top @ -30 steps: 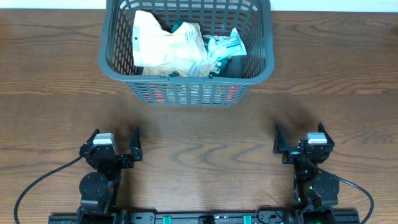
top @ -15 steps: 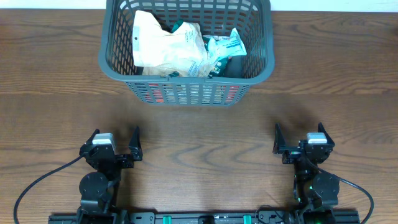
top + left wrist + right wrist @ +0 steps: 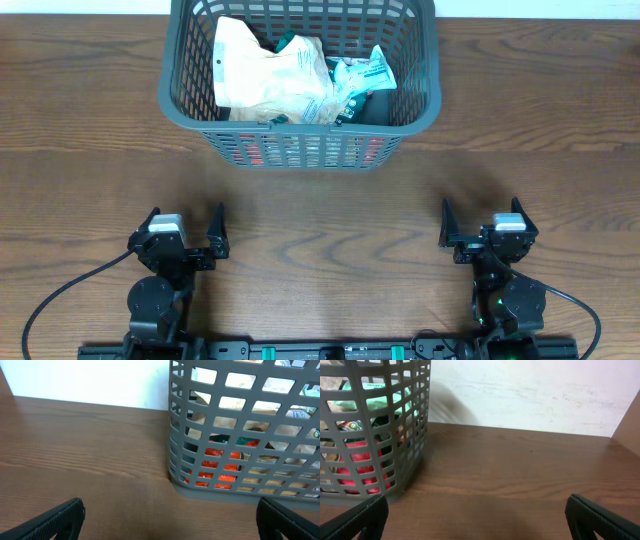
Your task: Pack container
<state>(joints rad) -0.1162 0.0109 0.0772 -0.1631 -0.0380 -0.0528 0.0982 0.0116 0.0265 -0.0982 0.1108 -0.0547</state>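
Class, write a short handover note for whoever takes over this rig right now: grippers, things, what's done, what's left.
Left gripper: open, empty, raised at the near edge of the table.
Right gripper: open, empty, likewise raised.
Container: upright at the far side, holding a beige packet, a green-white packet and a red item low down.
Done: packets are in.
Left: no packet shows outside; packing looks finished.

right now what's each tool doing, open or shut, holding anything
left tool: open, holding nothing
right tool: open, holding nothing
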